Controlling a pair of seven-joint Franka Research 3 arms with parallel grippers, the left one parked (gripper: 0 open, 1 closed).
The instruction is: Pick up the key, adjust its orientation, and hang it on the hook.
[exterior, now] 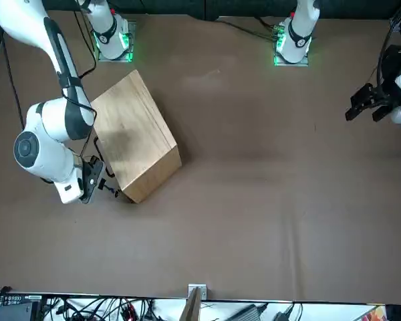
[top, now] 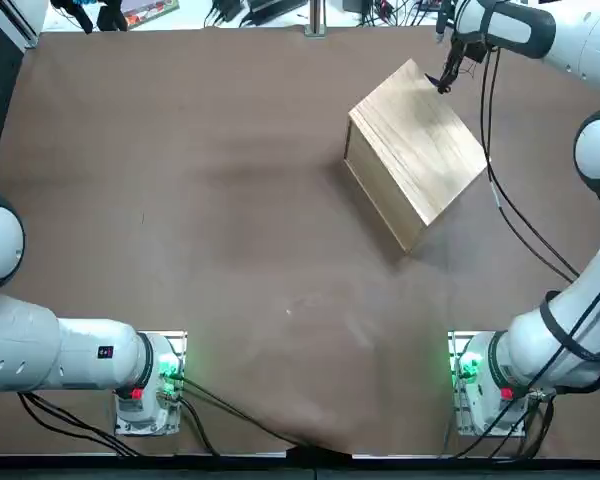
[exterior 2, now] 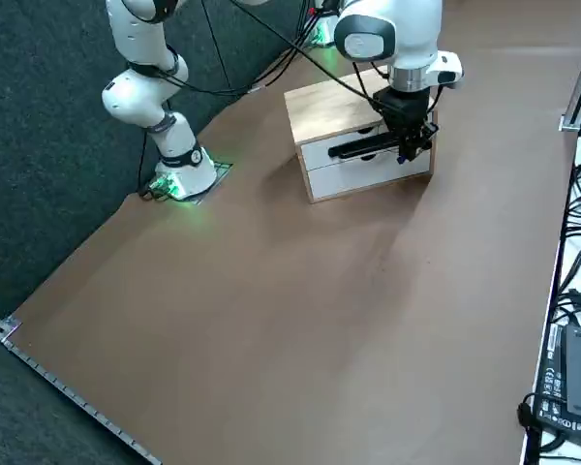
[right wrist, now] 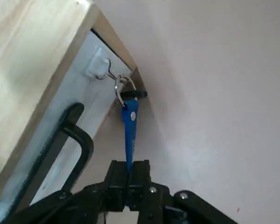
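The black two-finger right gripper grasps the blue flat tag of the key — its tip hidden between the fingers — beside the wooden box's white drawer front. The key's round metal ring is at the thin wire hook; whether it is hooked on, I cannot tell. A short black piece (hard to make out) lies by the ring. The pale, grained wooden box has a curved black handle near the gripper.
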